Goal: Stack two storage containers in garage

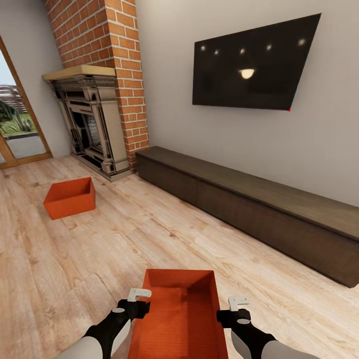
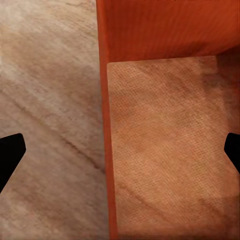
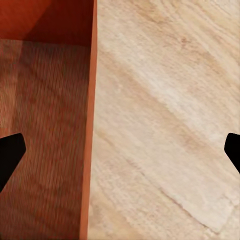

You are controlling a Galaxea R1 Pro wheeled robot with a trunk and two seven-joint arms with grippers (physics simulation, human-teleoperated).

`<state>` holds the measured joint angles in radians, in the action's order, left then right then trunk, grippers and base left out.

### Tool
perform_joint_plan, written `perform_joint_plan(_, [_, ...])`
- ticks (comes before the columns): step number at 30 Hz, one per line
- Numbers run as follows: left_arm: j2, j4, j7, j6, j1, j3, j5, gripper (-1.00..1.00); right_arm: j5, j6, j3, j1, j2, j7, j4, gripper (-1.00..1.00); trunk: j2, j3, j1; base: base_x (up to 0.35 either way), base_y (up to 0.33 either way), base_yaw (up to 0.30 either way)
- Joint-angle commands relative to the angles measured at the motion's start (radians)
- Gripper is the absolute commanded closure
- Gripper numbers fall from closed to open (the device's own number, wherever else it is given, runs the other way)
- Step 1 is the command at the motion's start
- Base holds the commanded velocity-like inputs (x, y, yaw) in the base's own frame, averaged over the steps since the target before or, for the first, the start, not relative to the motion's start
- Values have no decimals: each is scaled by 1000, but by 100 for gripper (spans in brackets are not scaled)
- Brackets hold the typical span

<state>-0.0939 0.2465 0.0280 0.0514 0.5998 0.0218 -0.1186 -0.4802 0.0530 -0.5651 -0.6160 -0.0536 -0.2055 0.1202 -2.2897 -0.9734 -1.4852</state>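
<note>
Head view: near storage container (image 1: 182, 309) at 6 o'clock on wood floor (image 1: 99, 249), my left gripper (image 1: 139, 295) and right gripper (image 1: 238, 302) spread astride its side walls; second container (image 1: 70, 198) at 10 o'clock by fireplace (image 1: 92, 124)

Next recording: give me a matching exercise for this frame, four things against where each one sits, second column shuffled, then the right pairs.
Things:
1. near container
2. far container
3. TV
4. long dark cabinet

Places:
A. mounted on the wall
B. on the wood floor in front of the fireplace
C. on the floor along the wall, below the TV
D. between the left claw and right claw

Pairs: 1-D, 2-B, 3-A, 4-C
</note>
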Motion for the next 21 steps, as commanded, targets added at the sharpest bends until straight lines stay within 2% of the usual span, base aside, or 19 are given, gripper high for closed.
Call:
perform_joint_plan(1, [0, 2, 3, 5, 0, 3, -10, -100, -11, 4, -9, -1, 0, -3, -1, -100, 0, -1, 0, 0, 0, 0])
perform_joint_plan(21, [-1, 14, 0, 15, 0, 6, -6, -100, -9, 2, -9, -1, -1, -2, -1, -100, 0, -1, 0, 0, 0, 0])
